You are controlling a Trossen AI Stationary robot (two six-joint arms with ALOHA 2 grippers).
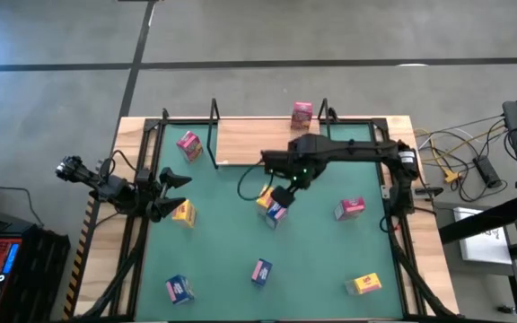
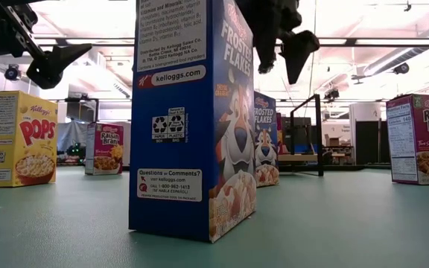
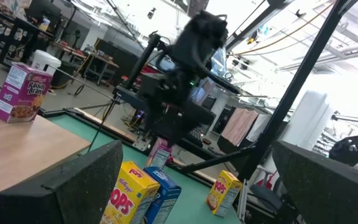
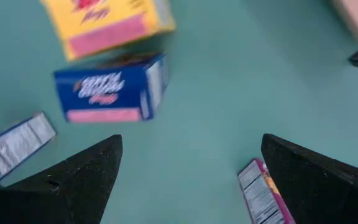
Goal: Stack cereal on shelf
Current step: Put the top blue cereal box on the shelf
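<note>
The right hand [image 1: 280, 199] hovers with fingers spread wide and empty over a yellow box [image 1: 265, 196] and a blue box [image 1: 276, 213] standing touching near the middle of the green tabletop [image 1: 330, 251]. Coming down off-centre, a finger could well catch the yellow neighbour and topple both (they look light). The arm reaches in from the right side, wrist bent downward. The left hand [image 1: 176, 184] waits wide open and empty at the left edge. The shelf [image 1: 249, 142] carries one pink box [image 1: 302, 113]; other cereal boxes lie scattered across the mat.
</note>
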